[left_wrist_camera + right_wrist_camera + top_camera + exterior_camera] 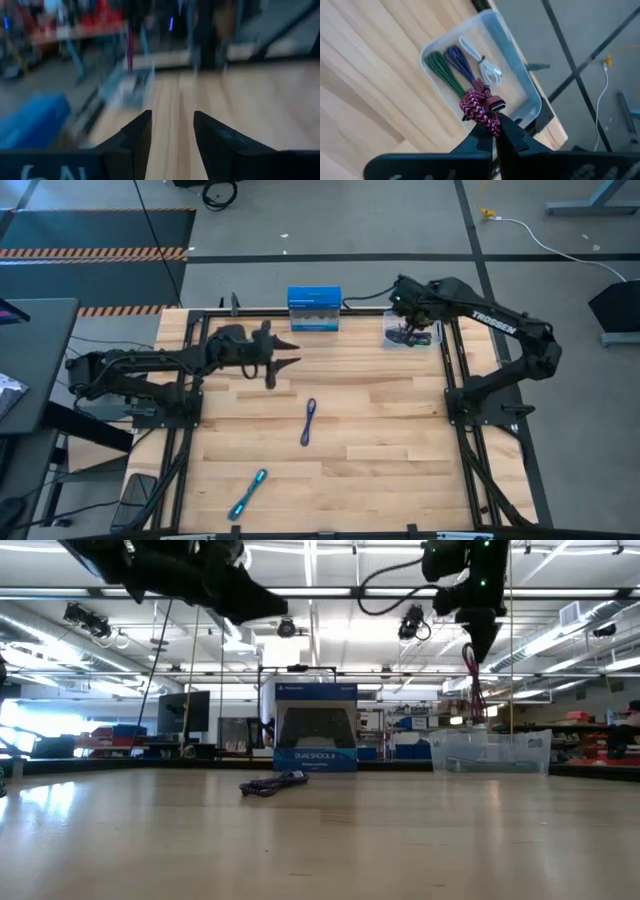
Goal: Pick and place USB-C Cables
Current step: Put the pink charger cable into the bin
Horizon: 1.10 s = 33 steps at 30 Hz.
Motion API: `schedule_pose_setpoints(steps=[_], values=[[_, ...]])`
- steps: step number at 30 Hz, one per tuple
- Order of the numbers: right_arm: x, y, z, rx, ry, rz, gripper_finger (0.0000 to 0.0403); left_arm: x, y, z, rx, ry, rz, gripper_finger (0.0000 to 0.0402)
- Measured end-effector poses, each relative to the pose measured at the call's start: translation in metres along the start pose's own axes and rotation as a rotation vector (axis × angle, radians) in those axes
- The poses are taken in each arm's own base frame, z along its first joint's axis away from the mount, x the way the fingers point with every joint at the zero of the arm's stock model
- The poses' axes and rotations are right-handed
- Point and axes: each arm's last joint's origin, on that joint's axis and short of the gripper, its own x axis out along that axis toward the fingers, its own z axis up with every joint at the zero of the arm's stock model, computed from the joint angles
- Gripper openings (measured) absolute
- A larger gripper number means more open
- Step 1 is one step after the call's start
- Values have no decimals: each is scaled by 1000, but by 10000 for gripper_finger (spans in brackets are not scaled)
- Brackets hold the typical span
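My right gripper (494, 134) hangs over the clear tray (520, 75) at the table's far right and is shut on the magenta cable (476, 107). In the tray lie a green cable (442, 70), a purple cable (461, 61) and a white-grey cable (482, 62). A second purple cable (308, 422) lies flat mid-table, and a teal cable (247, 494) lies near the near edge. My left gripper (291, 352) is open, raised above the table's far left part, touching nothing. My right gripper pinches the magenta cable's top end (492, 127) between its two fingertips, coming from above and pointing down. The bundle hangs below the fingers (470, 680), lifted clear above the tray.
A blue rectangular box (314, 309) stands at the far edge, left of the tray. Bare wood lies between the two loose cables and the tray. Black frame rails (452, 380) run along the table's left and right sides.
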Motion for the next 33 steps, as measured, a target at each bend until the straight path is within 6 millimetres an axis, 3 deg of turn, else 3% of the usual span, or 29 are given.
schedule_pose_setpoints(steps=[9,16,24,28,33], values=[[36,-10,12,-118,319,-94,6,-14,23,-24,-91,-206,-50,142],[85,-11,28,-161,516,-87,6,-16,25,-25,-95,-225,-52,142],[138,-5,42,-182,602,-74,20,-16,25,-25,-95,-224,-51,142],[150,-4,47,-170,569,-72,52,-16,25,-26,-96,-221,-52,142],[145,-3,49,-183,529,-59,88,-15,24,-31,-115,-169,-58,142]])
